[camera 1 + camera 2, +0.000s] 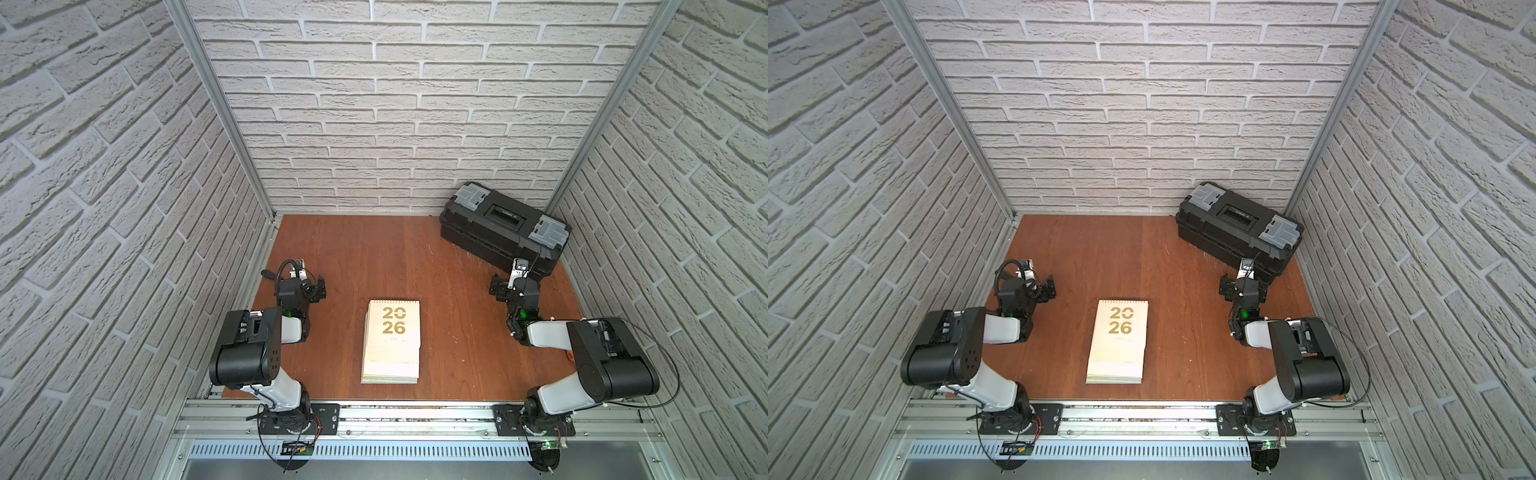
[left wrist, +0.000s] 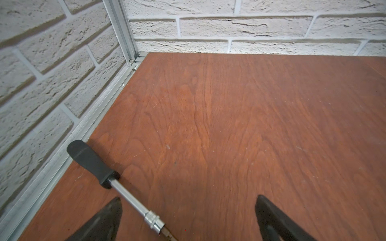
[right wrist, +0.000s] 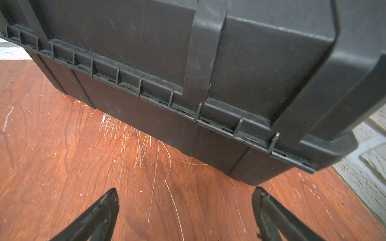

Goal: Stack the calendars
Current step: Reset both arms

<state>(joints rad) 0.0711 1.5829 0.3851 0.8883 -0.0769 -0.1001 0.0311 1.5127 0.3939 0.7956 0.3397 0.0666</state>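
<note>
Piled at mid-bench [image 1: 353, 249], the calendars [image 1: 391, 340], with both arms folded wide of them.

Looks finished, or close to it: one pile, cream cover uppermost, green and lavender edges peeking out at the near end, lower covers jutting a little at one side. Could shear apart if clipped by an elbow swinging inward, since nothing but flat covers resting on each other. Tucked back on either side, well apart from the pile: left arm [image 1: 291, 328] hanging over a black-handled driver [image 2: 92, 163] on the bench, right arm [image 1: 548, 334] facing the toolbox [image 3: 146, 41], near enough to knock it on any forward reach. Jaws spread wide on both, holding nothing.
</note>
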